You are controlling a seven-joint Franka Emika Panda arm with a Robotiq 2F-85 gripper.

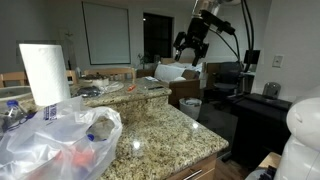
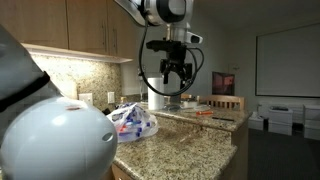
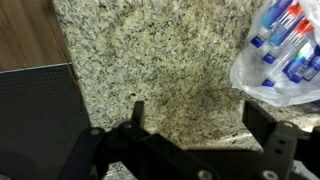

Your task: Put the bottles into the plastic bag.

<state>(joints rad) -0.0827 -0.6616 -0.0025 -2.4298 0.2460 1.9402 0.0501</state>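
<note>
Jaws open above counter point(image 2: 195, 142), bottles point(image 2: 126, 125) in bag point(image 2: 148, 117)

Blue-capped bottles point(image 3: 287, 38) inside translucent plastic bag point(image 3: 246, 72)

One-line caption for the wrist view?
Open end effector over the granite counter, bottles inside the plastic bag at upper right.

Worktop point(image 3: 160, 60): speckled beige, brown, black granite.
Plastic bag point(image 3: 246, 72): translucent whitish.
Bottles point(image 3: 285, 30): clear, blue caps, red and blue labels.
Paper-towel roll point(image 1: 45, 72): plain white.
Hand point(image 3: 195, 115): black.
</note>
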